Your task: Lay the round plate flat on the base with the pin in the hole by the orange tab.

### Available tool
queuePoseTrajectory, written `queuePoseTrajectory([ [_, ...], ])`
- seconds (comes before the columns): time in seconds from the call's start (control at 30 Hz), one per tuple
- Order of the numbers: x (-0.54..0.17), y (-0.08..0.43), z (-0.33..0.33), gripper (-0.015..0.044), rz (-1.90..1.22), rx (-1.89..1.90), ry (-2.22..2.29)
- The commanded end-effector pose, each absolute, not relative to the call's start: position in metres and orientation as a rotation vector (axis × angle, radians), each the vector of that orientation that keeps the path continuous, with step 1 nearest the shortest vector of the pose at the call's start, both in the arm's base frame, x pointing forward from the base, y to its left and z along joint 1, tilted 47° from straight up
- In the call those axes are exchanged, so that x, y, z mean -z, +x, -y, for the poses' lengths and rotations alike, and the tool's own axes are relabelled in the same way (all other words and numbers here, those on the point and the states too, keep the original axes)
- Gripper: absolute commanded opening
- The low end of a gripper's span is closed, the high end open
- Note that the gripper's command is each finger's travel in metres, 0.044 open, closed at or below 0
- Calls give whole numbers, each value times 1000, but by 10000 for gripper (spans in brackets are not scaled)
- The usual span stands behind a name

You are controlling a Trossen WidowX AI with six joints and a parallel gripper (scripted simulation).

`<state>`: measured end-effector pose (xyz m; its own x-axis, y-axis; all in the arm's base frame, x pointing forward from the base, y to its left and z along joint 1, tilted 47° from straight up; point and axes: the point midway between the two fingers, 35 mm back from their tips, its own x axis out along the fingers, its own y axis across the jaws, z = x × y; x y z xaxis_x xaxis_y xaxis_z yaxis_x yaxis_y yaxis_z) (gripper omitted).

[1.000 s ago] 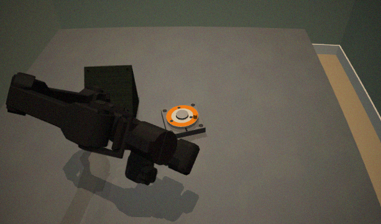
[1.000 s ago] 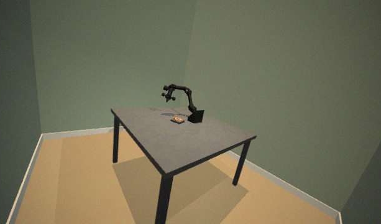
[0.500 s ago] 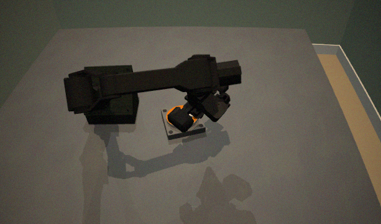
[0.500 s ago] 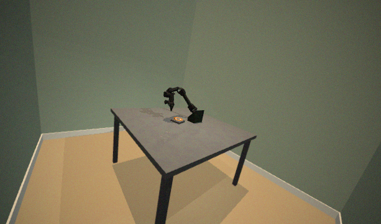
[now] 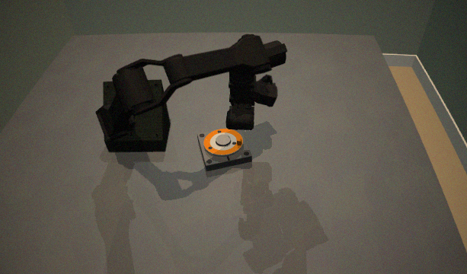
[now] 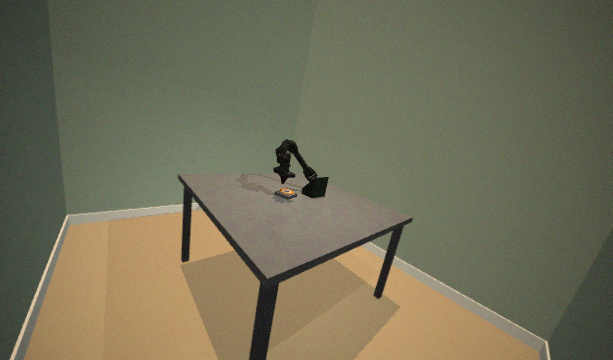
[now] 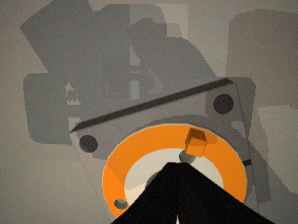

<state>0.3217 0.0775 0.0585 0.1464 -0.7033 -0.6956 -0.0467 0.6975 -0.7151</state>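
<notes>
The round plate (image 5: 207, 142) (image 6: 287, 192) (image 7: 132, 145), orange with a pale centre, sits around the grey post (image 5: 222, 140) on the dark square base (image 5: 229, 164) (image 7: 150, 114). Its orange tab (image 5: 239, 143) (image 7: 196, 143) is on the right in the top view. The hole (image 7: 186, 156) is just inward of the tab. A shadow beside the rim shows the plate raised off the base. The pin cannot be seen. My gripper (image 6: 284, 182) (image 7: 176, 172) is shut and empty, pointing down above the plate without touching it. Its fingers hide part of the plate and post in the wrist view.
The arm's dark mount (image 5: 138, 144) (image 6: 316, 187) stands left of the base in the top view, with the arm arching over from it. Dark round marks sit at the base's corners. The arm's shadows fall across the table (image 5: 332, 125) (image 6: 306, 235).
</notes>
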Motion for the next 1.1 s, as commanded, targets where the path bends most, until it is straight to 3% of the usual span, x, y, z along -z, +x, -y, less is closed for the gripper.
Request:
queuePoseTrajectory([
  [0.0,-54,322,-77,0,-1361,522,-710],
  [0.37,-24,329,-44,0,-1360,524,-711],
  [1.07,-44,327,-23,0,-1360,524,-713],
])
